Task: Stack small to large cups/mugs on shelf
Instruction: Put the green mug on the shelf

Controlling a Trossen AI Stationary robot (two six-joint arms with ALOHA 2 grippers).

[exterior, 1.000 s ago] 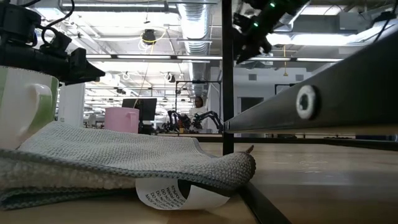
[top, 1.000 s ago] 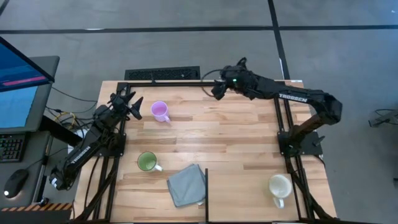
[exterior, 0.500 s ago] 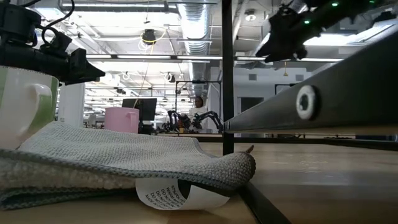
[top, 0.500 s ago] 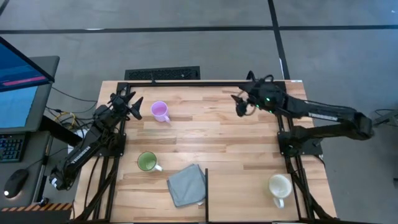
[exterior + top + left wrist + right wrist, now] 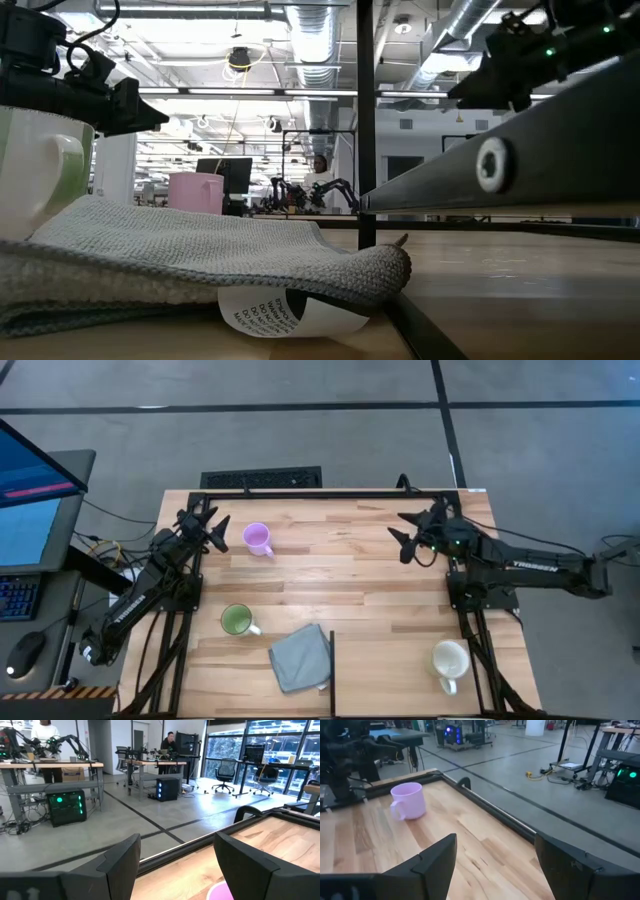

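**Though both arms are over the table, no mug is lifted or stacked**

While the right gripper (image 5: pixel 400 533) hangs above the bare wood near the table's far right side, its fingers are spread wide and hold nothing; the right wrist view shows the gap between them empty, with the purple mug (image 5: pixel 407 801) well ahead across the boards. The left gripper (image 5: pixel 216 532) sits at the far left edge, just beside that same purple mug (image 5: pixel 257 538), and its fingers too stand wide apart and empty, with only a sliver of the mug's rim (image 5: pixel 222 891) showing between them in the left wrist view.

All three mugs stand separately on the table (image 5: pixel 350 575). The purple one is upright at the far left. The green mug (image 5: pixel 237 620) stands near the left front, next to a grey cloth (image 5: pixel 301 656) with a printed slip of paper (image 5: pixel 285 310) under its edge. The cream mug (image 5: pixel 450 658) sits alone at the right front corner, well apart from the others. None is nested in another, so the stacking appears not to have begun.

A dark frame (image 5: pixel 330 492) runs along the table's edges, and a black post (image 5: pixel 366 120) with a slanted bar (image 5: pixel 520 150) rises in the low view; this may be the shelf, though I cannot tell for certain. Nothing rests on it.

Everything is left to do: gather the mugs, nest them by size, and place them on the shelf.
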